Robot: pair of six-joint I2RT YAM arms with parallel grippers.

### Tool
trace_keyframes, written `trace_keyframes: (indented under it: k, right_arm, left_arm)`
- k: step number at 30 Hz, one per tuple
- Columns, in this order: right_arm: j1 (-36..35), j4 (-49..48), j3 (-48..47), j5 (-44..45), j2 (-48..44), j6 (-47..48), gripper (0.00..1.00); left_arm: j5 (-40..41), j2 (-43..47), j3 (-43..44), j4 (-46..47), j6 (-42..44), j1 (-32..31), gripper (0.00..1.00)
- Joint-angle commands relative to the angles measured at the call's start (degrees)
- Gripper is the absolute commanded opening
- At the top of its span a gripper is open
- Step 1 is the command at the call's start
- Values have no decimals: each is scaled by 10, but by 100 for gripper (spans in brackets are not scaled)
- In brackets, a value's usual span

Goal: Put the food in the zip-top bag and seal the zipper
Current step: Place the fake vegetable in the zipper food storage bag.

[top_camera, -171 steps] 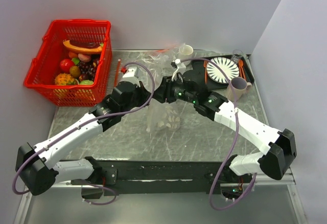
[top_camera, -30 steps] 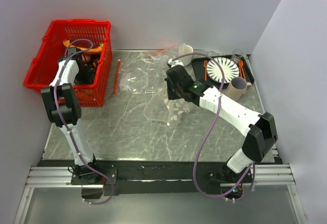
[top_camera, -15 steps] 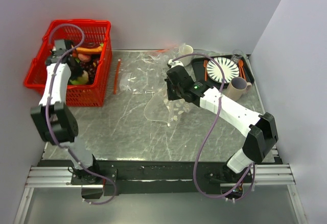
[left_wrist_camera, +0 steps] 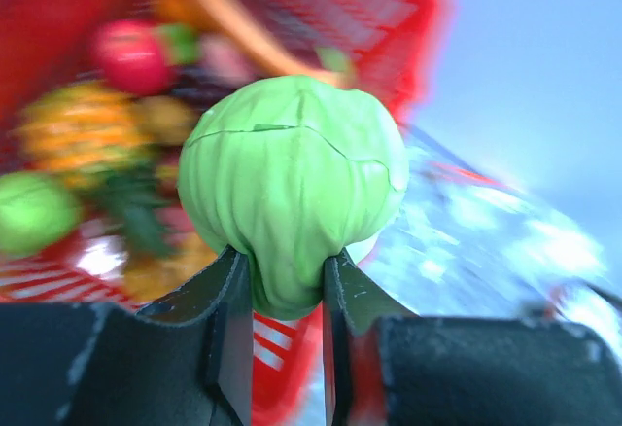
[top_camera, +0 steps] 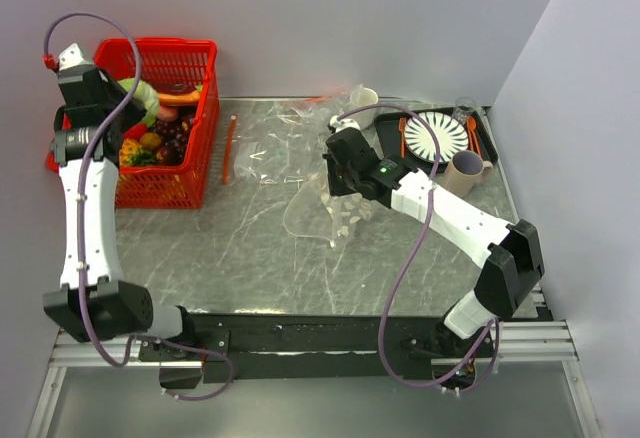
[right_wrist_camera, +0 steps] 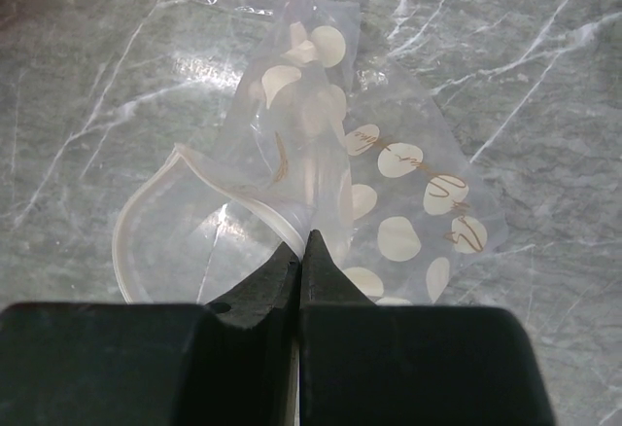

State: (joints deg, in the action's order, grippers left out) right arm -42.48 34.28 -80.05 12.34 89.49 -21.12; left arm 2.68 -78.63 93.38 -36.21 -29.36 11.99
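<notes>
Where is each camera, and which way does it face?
Top external: above and behind, looking down on the grey marbled table; left arm and right arm whole.
Left wrist: looks along the left gripper at the round light-green fruit it clamps.
Right wrist: looks down past the right gripper pinching the clear dotted zip-top bag.
Shared: top and left wrist show the red plastic basket.

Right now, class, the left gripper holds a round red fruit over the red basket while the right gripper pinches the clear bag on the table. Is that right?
Not quite: the fruit is light green, not red, as the left wrist view shows. The left gripper holds that round fruit over the red basket while the right gripper pinches the clear bag on the table.
</notes>
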Motion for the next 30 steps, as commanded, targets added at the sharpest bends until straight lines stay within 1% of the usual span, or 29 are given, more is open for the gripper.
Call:
trace_keyframes:
  k: [1, 2, 3, 6, 7, 9, 10, 11, 13, 14, 16, 17, 20, 23, 28, 30]
  right_arm:
    - [1, 17, -56, -20, 13, 6, 0]
    - [2, 22, -61, -25, 16, 6, 0]
    - [2, 23, -63, -30, 15, 5, 0]
    - [1, 27, -75, -44, 14, 3, 0]
    - [2, 29, -82, -46, 14, 3, 0]
    - [3, 38, -92, -53, 16, 0, 0]
    - [3, 41, -103, -57, 17, -1, 0]
    - [4, 49, -110, -60, 23, -1, 0]
    - [5, 57, -131, -70, 30, -3, 0]
    - [6, 61, -139, -73, 37, -6, 0]
    - [9, 71, -158, -84, 43, -8, 0]
    - [10, 82, -166, -86, 49, -8, 0]
    - [21, 100, -189, -119, 56, -14, 0]
    - [42, 91, -193, -187, 46, -23, 0]
    - [81, 67, -174, -276, 24, -43, 0]
    - [92, 54, -165, -320, 17, -48, 0]
  left_arm:
    - [-194, 100, -43, 122, -12, 1, 1]
    - [-222, 110, -54, 133, -19, 0, 1]
    - [-272, 119, -65, 155, -31, -1, 1]
    - [-347, 145, -108, 184, -61, -3, 1]
    - [-402, 155, -136, 216, -71, -6, 1]
    - [-446, 167, -166, 253, -102, -30, 1]
    - [-467, 175, -200, 302, -110, -45, 1]
    - [-472, 179, -216, 321, -116, -85, 1]
    - [-474, 176, -245, 347, -117, -140, 1]
    - [-475, 172, -250, 358, -111, -196, 1]
    - [-486, 156, -257, 374, -84, -249, 1]
    - [-479, 154, -257, 373, -60, -293, 1]
    - [-465, 161, -275, 387, -31, -354, 1]
    - [-444, 173, -304, 406, -30, -372, 1]
    - [-416, 162, -336, 392, -21, -380, 1]
    - [-411, 159, -349, 394, -10, -393, 1]
